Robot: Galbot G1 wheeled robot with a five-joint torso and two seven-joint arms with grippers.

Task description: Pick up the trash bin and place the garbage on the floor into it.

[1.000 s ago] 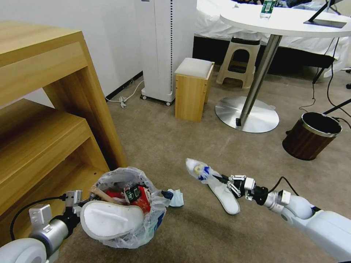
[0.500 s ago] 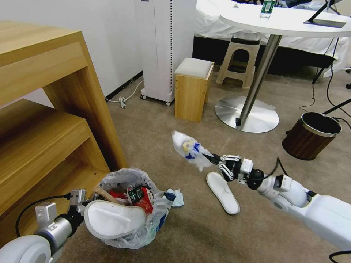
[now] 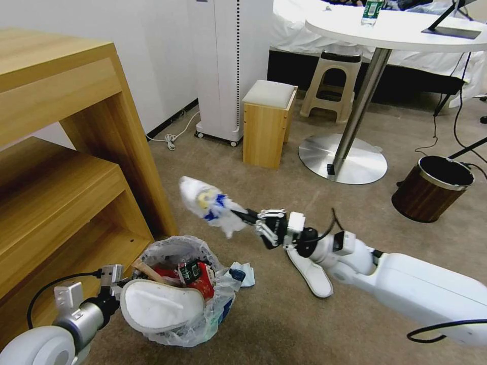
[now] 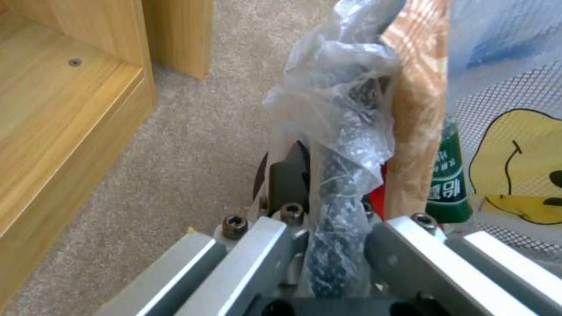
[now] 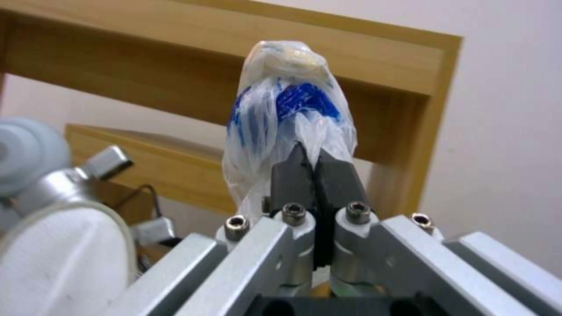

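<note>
The trash bin (image 3: 215, 304), made of light mesh and lined with crinkly clear plastic, stands on the beige floor (image 3: 284, 329) at the lower left. It holds a white slipper (image 3: 160, 304), red wrappers and a green-labelled plastic bottle. My left gripper (image 3: 114, 286) is shut on its rim; the left wrist view shows the left gripper (image 4: 328, 162) clamping rim and plastic liner (image 4: 336, 131). My right gripper (image 3: 248, 217) is shut on a white-and-blue plastic wrapper (image 3: 208, 203), held in the air above and just beyond the bin. In the right wrist view, the right gripper (image 5: 316, 164) pinches the wrapper (image 5: 290, 101). A second white slipper (image 3: 310, 271) and a light-blue mask (image 3: 244, 274) lie on the floor.
A wooden shelf unit (image 3: 76, 152) stands close on the left of the bin. A wood-brown metal-rimmed bin (image 3: 432, 187) sits at the right. Farther back are a small wooden stool (image 3: 268, 121), a white appliance (image 3: 228, 66) and a round table's steel base (image 3: 342, 157).
My right arm has carried the wrapper left and up, from above the lying slipper toward the bin. The left gripper and bin have barely moved.
</note>
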